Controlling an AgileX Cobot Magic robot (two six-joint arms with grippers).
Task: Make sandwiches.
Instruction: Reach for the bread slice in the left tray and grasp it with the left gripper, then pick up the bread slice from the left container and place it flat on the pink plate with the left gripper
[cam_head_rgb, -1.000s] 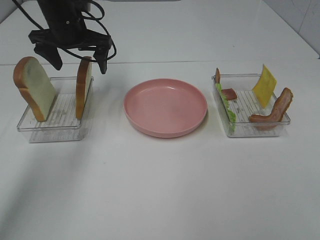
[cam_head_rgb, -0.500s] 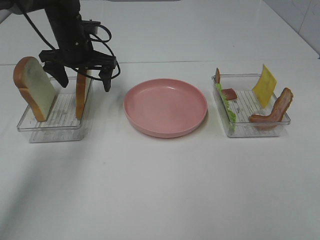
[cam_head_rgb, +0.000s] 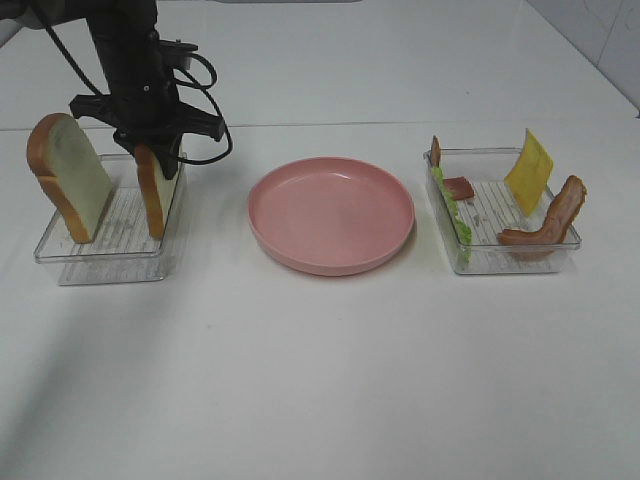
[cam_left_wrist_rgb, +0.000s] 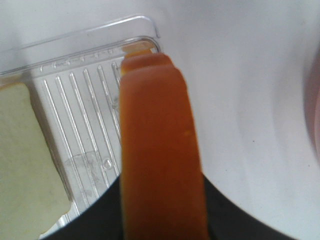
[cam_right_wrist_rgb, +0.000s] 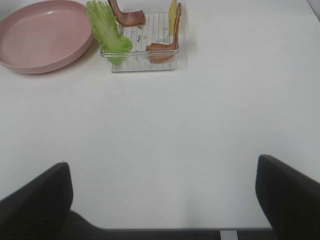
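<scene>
The left pincer (cam_head_rgb: 157, 162) had its fingers mostly hidden. In its wrist view only dark blurs flanked the orange crust of the held slice (cam_left_wrist_rgb: 159, 150), which it gripped tightly at the top edge. The right pincer (cam_right_wrist_rgb: 161, 167) was outside the high view. Its own view cut its fingers (cam_right_wrist_rgb: 37, 200) off at the corners, spread wide and holding nothing over the bare table (cam_right_wrist_rgb: 200, 125).

There were two bread slices. The held slice stood on edge in the left tray (cam_head_rgb: 100, 268), directly under the left pincer, and the second slice (cam_head_rgb: 70, 185) leaned at that tray's other end, apart from it. One pink plate (cam_head_rgb: 330, 213) lay beside that pincer.

Well ahead of the right pincer, a second tray (cam_right_wrist_rgb: 145, 65) held one lettuce leaf (cam_right_wrist_rgb: 107, 32), two bacon strips (cam_right_wrist_rgb: 127, 15) and one cheese square (cam_right_wrist_rgb: 173, 12) on edge.

The bread had white faces and a tan-orange crust.
</scene>
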